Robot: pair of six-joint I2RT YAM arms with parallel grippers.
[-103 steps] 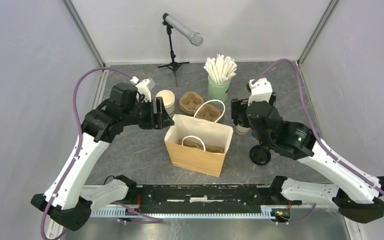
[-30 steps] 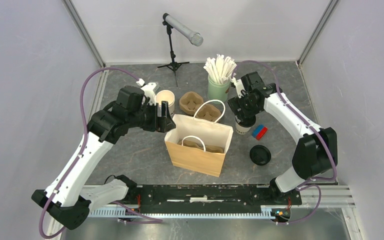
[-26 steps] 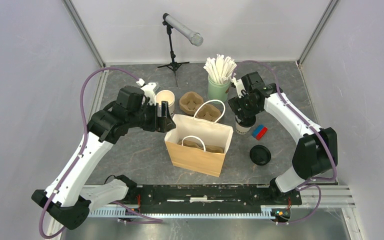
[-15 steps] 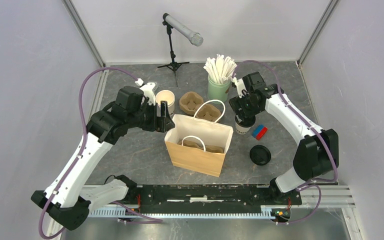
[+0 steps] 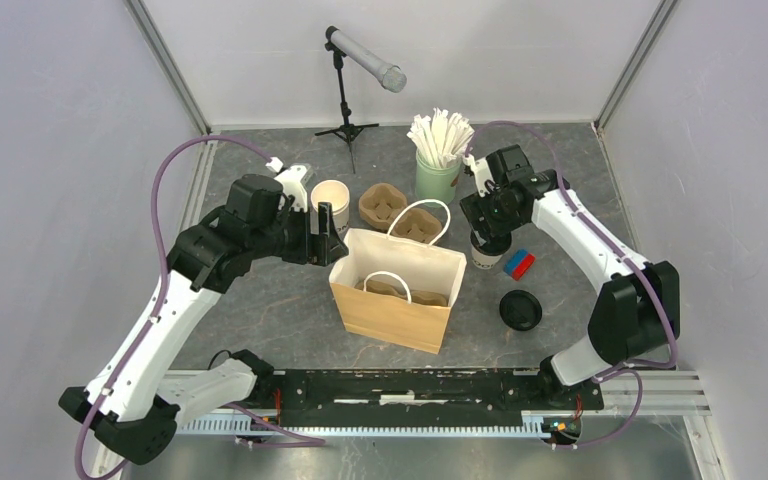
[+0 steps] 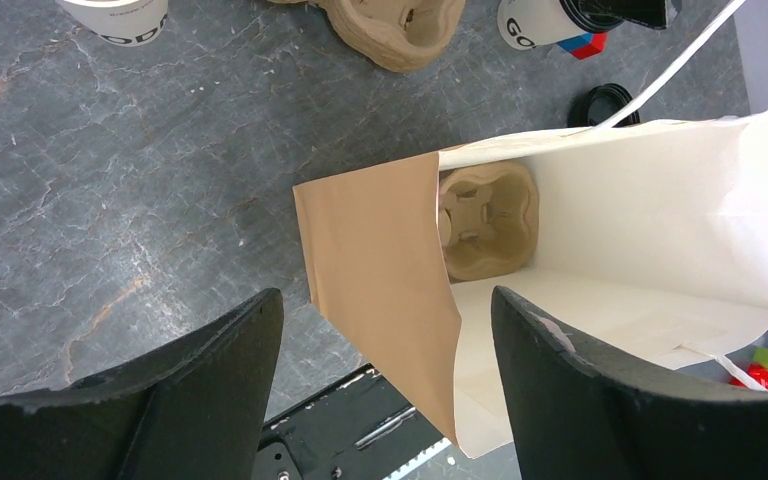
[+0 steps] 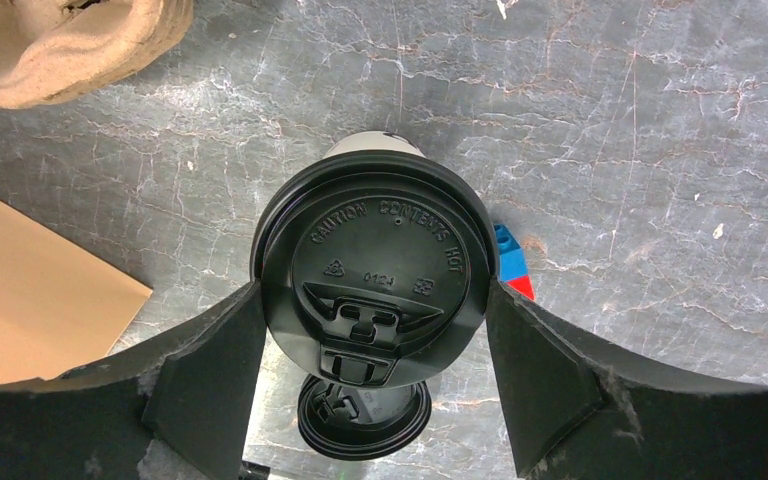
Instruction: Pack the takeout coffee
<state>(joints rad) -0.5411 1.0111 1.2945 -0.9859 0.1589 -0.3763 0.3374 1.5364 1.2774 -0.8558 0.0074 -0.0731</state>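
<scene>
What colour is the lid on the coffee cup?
The lid is black, with raised lettering on top. The right wrist view shows it best.

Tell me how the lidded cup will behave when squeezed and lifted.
The takeout coffee looks like thin paper, so a hard squeeze could dent it or pop the lid. Upright and narrow-based, it may tip if nudged.

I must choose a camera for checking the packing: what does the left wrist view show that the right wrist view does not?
Only the left wrist view shows inside the open paper bag, where a cup carrier lies at the bottom. Only the right wrist view shows the takeout coffee from straight above, with the right gripper straddling its lid. Both show the coffee and the loose black lid.
</scene>
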